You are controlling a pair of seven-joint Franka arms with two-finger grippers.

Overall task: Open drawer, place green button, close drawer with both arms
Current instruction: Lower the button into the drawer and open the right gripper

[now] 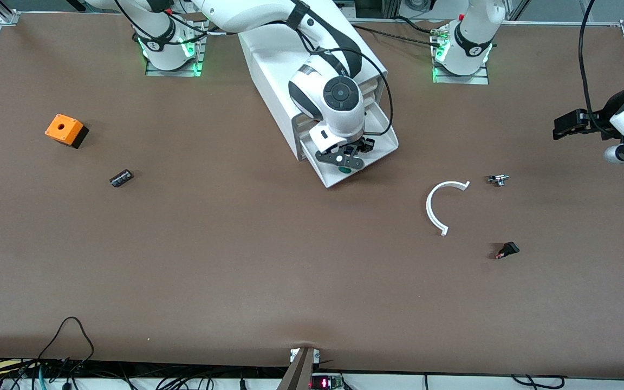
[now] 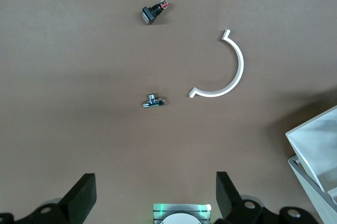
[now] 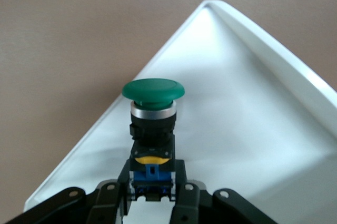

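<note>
The right end effector (image 1: 348, 157) hangs over the pulled-out drawer (image 1: 385, 142) of the white cabinet (image 1: 268, 65), its fingers (image 3: 181, 190) pinching the blue base of the green-capped button (image 3: 153, 91), which sits just above the tray floor. The left end effector (image 2: 155, 195) waits with fingers spread, high over the table (image 1: 268, 260) toward the left arm's end. Below it lie a white curved piece (image 2: 226, 71), a small metal fitting (image 2: 152, 100) and a small black part (image 2: 152, 12).

Lighting: even, bright, overhead.
Soft short shadows under the orange cube (image 1: 65, 130) and white arc (image 1: 443, 205); green glow at both arm bases; drawer (image 3: 253, 129) wall glares; front view sharp.
</note>
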